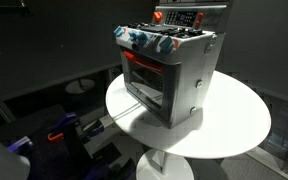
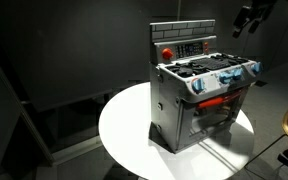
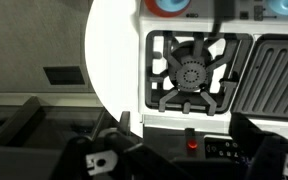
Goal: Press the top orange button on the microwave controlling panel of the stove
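The silver toy stove with blue knobs stands on a round white table; it also shows in the other exterior view. The microwave controlling panel rises at its back, with a dark display and a red-orange button. In the wrist view the panel lies at the bottom edge, with the glowing orange button below the black burner. My gripper hangs above and beyond the panel. Its fingers are spread wide and hold nothing.
The table's white edge shows at the left in the wrist view, with dark floor beyond. A grill plate lies beside the burner. Dark walls surround the table. Blue and dark gear sits low beside the table.
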{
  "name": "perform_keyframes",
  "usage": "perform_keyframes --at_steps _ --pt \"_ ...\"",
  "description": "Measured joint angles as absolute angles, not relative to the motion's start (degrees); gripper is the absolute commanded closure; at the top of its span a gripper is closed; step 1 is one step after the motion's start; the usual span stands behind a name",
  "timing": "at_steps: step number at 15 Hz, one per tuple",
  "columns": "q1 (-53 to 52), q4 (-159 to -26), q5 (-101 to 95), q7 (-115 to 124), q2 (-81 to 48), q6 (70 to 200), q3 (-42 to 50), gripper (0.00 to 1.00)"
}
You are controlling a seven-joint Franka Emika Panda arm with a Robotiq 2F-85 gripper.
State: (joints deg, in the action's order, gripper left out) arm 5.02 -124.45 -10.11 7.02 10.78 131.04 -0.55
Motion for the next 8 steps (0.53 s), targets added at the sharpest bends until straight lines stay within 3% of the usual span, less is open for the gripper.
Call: perform_keyframes --at_steps 8 --pt "4.9 -121.9 -10.6 7.8 7.0 131.9 -0.3 0.00"
